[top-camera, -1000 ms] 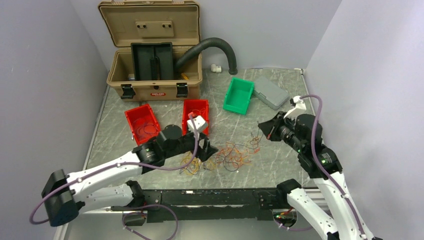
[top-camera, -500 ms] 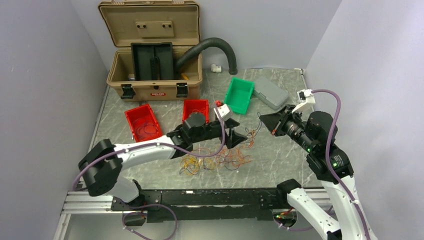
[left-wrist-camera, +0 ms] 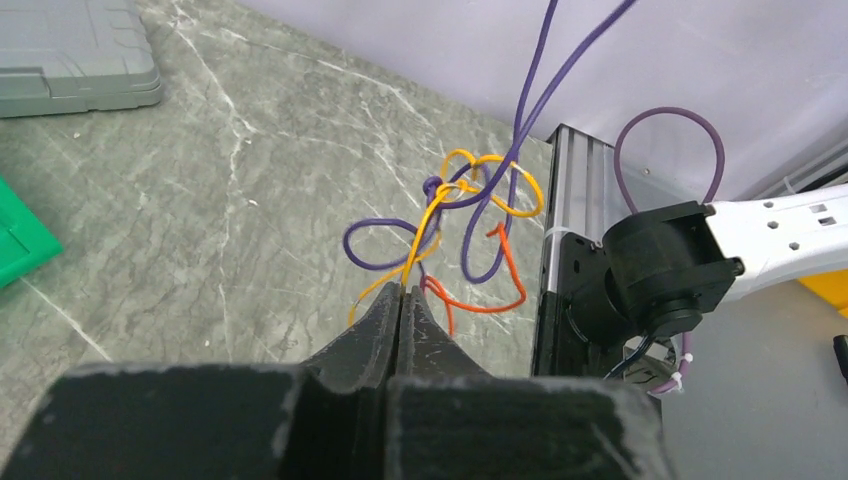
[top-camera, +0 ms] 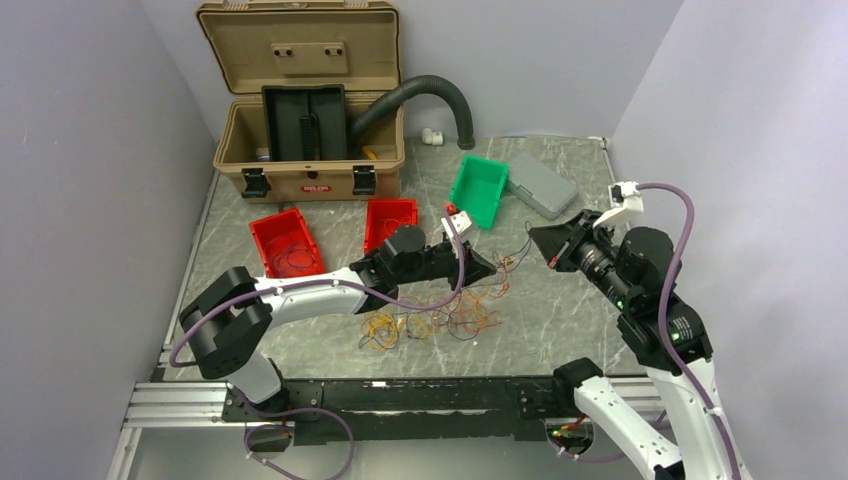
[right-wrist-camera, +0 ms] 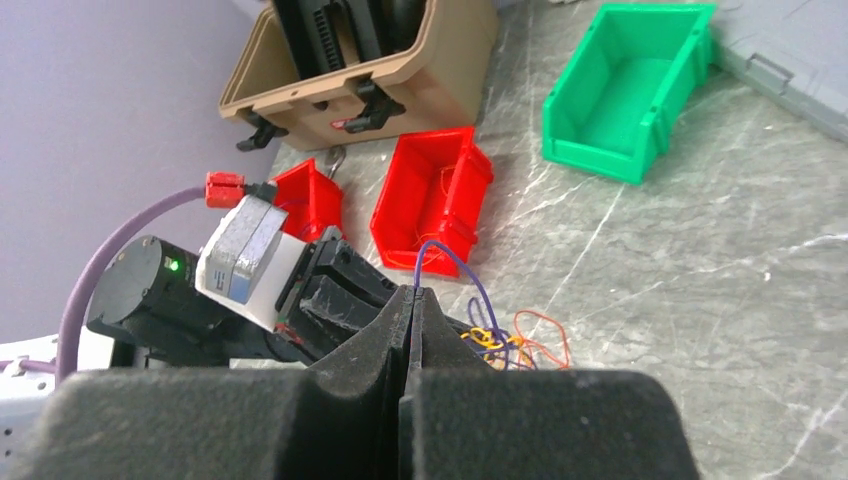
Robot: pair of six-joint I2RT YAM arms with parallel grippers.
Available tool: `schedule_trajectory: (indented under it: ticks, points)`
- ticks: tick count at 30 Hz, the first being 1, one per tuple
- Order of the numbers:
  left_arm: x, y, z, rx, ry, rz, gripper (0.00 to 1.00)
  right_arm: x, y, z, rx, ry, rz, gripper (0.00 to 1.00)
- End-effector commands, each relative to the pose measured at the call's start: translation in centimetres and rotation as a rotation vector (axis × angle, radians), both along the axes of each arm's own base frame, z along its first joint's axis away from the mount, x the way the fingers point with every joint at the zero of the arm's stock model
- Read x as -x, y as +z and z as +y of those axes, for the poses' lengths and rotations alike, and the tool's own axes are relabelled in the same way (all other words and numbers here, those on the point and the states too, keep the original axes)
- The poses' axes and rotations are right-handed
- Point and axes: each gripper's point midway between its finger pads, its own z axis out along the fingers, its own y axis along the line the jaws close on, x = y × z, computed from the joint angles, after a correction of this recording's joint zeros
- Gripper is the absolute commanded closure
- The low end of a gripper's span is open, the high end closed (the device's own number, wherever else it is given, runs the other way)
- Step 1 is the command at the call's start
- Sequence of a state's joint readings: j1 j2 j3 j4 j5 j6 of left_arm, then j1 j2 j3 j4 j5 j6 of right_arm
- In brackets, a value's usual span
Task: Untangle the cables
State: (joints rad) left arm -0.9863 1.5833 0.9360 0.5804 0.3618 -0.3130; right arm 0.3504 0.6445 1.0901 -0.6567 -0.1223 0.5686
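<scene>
The left pincer is closed flat, its jaws pressed together on a thin yellow strand that runs out from the tips. Just beyond those tips, lifted clear of the grey marbled tabletop, hangs a small knot where yellow, orange and dark purple loops cross. Below and behind this pincer, on the tabletop, lies the main heap of the cables: hair-thin looping wires in orange, yellow, red and dark purple.

From the knot a thin purple strand climbs away toward the right pincer. That pincer is likewise clamped shut, with the strand coming out between its tips. The two pincers face each other, near but not touching.

These wires look very light, limp and a little springy, with smooth insulation that could slip through a flat grip. They should snag on one another rather than slide free. The best hold is probably on a single strand close to the knot. A gentle pull is wise, since a hard one may only tighten it.

How the loops thread through one another inside the knot cannot be read. Whether an orange wire is also caught beside the yellow one in the left jaws is unclear. The purple strand is cut off at the top edge of the left wrist view, and from overhead it shows only faintly.
</scene>
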Motion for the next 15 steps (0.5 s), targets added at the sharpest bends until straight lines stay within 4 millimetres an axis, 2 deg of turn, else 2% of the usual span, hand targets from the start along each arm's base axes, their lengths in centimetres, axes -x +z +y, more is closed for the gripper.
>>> schedule_trajectory:
  ticks: [1, 5, 8, 12, 14, 15]
  points:
    - [-0.2, 1.4, 0.9, 0.009, 0.039, -0.031, 1.0, 0.1, 2.1, -3.2, -0.003, -0.176, -0.053, 1.0]
    - [-2.8, -0.1, 4.8, -0.043, 0.191, 0.026, 1.0, 0.4, 0.1, -9.8, 0.036, -0.541, 0.015, 1.0]
    - [-5.0, 0.3, 9.0, -0.015, 0.285, 0.088, 1.0, 1.7, -1.9, -13.8, 0.056, -0.765, 0.059, 1.0]
    - [-7.1, 1.1, 14.1, -0.037, 0.425, 0.089, 1.0, 3.2, -4.3, -15.9, 0.086, -0.884, 0.12, 1.0]
    - [-7.4, 1.9, 15.8, -0.063, 0.472, 0.063, 1.0, 3.2, -5.0, -15.6, 0.091, -0.87, 0.134, 1.0]
    - [-7.2, 2.3, 15.9, -0.073, 0.459, 0.047, 1.0, 3.0, -5.3, -15.0, 0.096, -0.826, 0.134, 1.0]
